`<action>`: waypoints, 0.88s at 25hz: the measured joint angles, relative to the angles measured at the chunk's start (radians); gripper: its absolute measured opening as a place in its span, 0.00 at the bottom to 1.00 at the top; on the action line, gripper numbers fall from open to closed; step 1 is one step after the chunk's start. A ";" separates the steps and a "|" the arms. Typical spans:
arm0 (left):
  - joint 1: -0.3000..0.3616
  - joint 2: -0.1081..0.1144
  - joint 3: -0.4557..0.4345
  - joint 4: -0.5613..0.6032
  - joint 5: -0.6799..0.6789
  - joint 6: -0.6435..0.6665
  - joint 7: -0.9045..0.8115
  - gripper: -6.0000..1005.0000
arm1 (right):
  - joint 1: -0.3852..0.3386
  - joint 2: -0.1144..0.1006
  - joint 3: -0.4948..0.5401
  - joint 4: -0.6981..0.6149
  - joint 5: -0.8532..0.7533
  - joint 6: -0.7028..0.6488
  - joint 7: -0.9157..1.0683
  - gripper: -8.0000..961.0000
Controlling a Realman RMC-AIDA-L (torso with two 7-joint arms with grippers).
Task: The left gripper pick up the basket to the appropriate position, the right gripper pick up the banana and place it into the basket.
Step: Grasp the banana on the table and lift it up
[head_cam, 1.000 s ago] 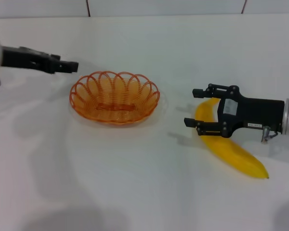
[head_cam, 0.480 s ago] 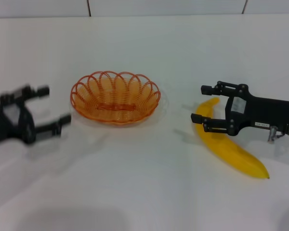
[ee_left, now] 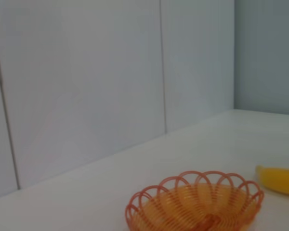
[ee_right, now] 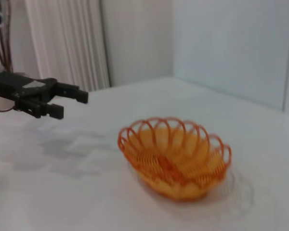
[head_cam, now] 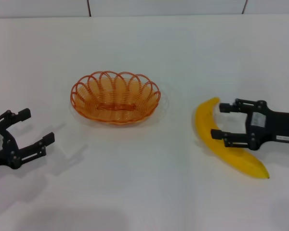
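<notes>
I can read no text anywhere. My right black two-fingered claw carries a small white label on its body, but whatever is printed there is too small to make out, and no other lettering, number or sign shows.

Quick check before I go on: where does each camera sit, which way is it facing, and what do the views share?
Head: above, looking down at the basket, the banana, the open left gripper and open right gripper.
Left wrist: low on the left arm, facing basket and banana; no own fingers.
Right wrist: low, facing basket and left gripper.
All share the basket.
</notes>
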 joint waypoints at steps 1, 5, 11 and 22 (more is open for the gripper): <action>-0.007 0.000 -0.007 -0.016 0.000 0.000 0.010 0.88 | 0.000 0.000 0.000 0.000 0.000 0.000 0.000 0.82; -0.027 0.001 -0.043 -0.066 0.002 -0.006 0.043 0.88 | 0.004 -0.005 0.000 -0.034 -0.082 0.010 0.165 0.82; -0.032 0.001 -0.055 -0.095 -0.002 -0.008 0.073 0.87 | 0.010 0.002 -0.001 -0.069 -0.150 0.039 0.295 0.82; -0.035 0.001 -0.083 -0.100 -0.003 -0.002 0.076 0.87 | 0.011 0.006 -0.015 -0.063 -0.165 0.034 0.316 0.82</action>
